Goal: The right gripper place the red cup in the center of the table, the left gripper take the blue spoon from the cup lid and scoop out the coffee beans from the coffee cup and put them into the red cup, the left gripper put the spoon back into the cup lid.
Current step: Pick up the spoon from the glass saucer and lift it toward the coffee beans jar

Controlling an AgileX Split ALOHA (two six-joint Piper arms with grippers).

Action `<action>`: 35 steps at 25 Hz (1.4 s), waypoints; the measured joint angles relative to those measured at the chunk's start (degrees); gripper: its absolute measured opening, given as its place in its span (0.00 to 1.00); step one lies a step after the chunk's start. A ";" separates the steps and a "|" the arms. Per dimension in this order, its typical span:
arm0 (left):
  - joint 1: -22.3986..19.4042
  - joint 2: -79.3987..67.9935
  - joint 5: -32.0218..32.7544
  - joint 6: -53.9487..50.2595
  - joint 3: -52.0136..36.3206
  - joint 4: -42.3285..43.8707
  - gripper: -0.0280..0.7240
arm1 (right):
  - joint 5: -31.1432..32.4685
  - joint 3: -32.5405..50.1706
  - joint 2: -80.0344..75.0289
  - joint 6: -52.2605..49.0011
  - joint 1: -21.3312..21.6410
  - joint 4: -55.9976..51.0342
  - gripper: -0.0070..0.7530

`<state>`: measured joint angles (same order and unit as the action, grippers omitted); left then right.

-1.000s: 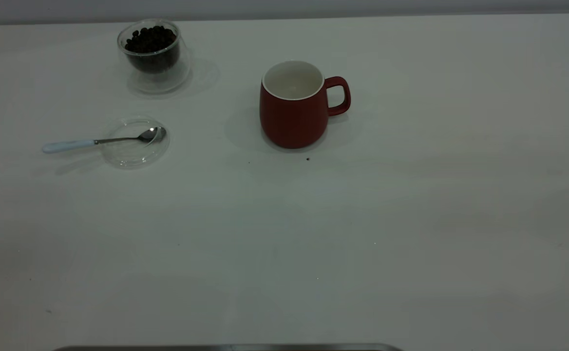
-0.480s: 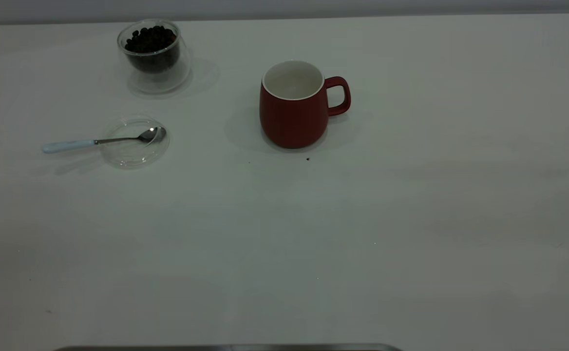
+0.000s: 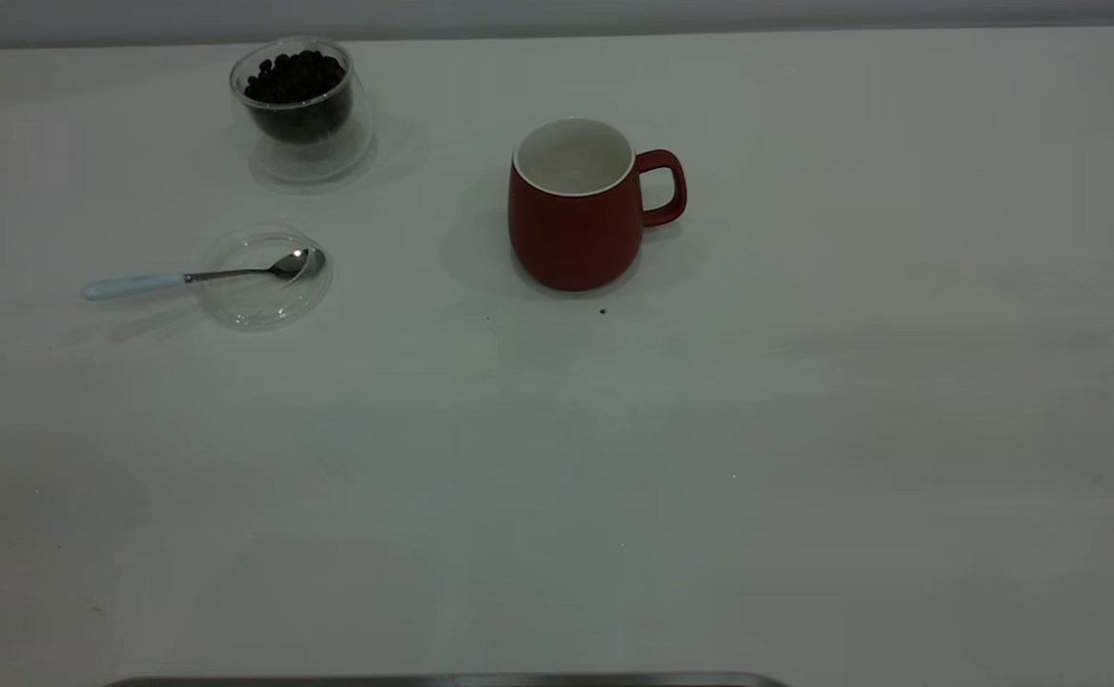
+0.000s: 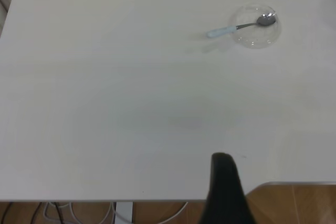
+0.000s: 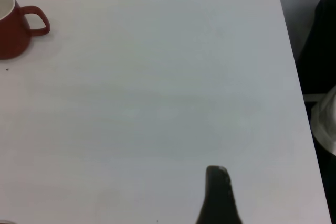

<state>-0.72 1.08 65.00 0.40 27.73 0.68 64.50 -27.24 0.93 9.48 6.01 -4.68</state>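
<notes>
On the exterior view's far left, the blue spoon (image 3: 196, 276) lies with its pale handle out over the white surface (image 3: 557, 458) and its shiny bowl resting inside the cup lid (image 3: 264, 278), a shallow clear glass disc lying flat. The handle points towards the left edge and reaches past the lid's rim. Behind the lid, nearer the far edge, stands the coffee cup (image 3: 302, 107), a clear double-walled glass, upright, with the coffee beans (image 3: 295, 76) heaped dark inside it almost to the rim. Cup and lid are near each other but apart.

Further right, about midway across and in the far half of the surface, the red cup (image 3: 578, 204) stands upright, its white inside bare, its loop handle turned to the right. A few tiny dark specks (image 3: 603, 311) lie on the surface just in front of it. It is well apart from the glass cup and the lid.

Neither arm shows in the exterior view. In the left wrist view a black tip of the left gripper (image 4: 226, 190) sits at the near edge of the surface, well apart from the spoon and lid; whether its jaws are apart or together cannot be told. In the right wrist view a black tip of the right gripper (image 5: 219, 195) hangs over bare surface, well apart from the red cup, and its jaws likewise cannot be told.
</notes>
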 joint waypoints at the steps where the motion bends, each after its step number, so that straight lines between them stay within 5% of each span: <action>1: 0.00 0.00 0.00 0.00 0.00 0.00 0.82 | 0.00 0.00 0.00 0.00 0.00 0.00 0.79; 35: 0.80 -5.74 -2.51 -5.13 2.92 -2.99 0.82 | 0.04 0.00 0.00 0.06 0.00 0.00 0.79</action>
<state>0.08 -4.66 62.49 -4.73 30.66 -2.32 64.54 -27.24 0.93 9.54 6.01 -4.68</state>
